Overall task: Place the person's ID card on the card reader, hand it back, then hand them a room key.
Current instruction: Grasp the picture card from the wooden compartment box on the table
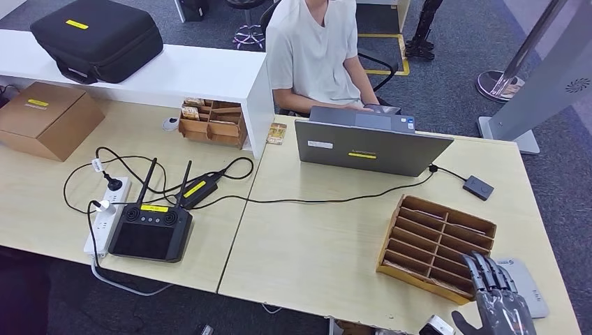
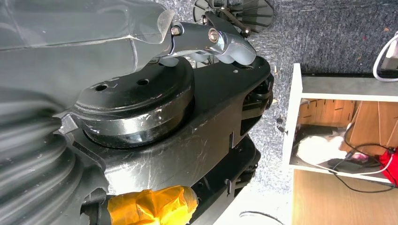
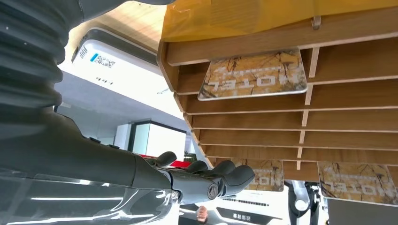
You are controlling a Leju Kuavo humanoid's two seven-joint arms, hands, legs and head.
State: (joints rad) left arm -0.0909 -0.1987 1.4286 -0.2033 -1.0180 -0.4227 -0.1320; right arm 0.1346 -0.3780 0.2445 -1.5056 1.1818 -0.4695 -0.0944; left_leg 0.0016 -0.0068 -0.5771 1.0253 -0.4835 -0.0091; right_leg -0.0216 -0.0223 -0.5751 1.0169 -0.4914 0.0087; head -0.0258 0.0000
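My right hand [image 1: 497, 301] hovers at the desk's near right corner, fingers straight and apart, holding nothing. It is just in front of a wooden slotted key rack [image 1: 436, 244] and beside a flat white-grey card reader [image 1: 525, 285]. In the right wrist view the fingers [image 3: 211, 177] reach toward the rack [image 3: 291, 117], apart from it. Brown marbled room key cards [image 3: 253, 75] lie in some slots, and the white reader [image 3: 117, 61] lies beyond. My left hand [image 2: 225, 42] hangs low beside the desk; its pose is unclear. A person [image 1: 314, 56] sits behind a grey laptop [image 1: 366, 145].
A small black box [image 1: 478, 187] is wired to the laptop. On the left half lie a black controller with antennas [image 1: 148, 230], a power strip [image 1: 108, 213], loose cables, a cardboard box [image 1: 45, 118] and a second wooden rack [image 1: 213, 123]. A black case [image 1: 98, 38] sits on the white counter.
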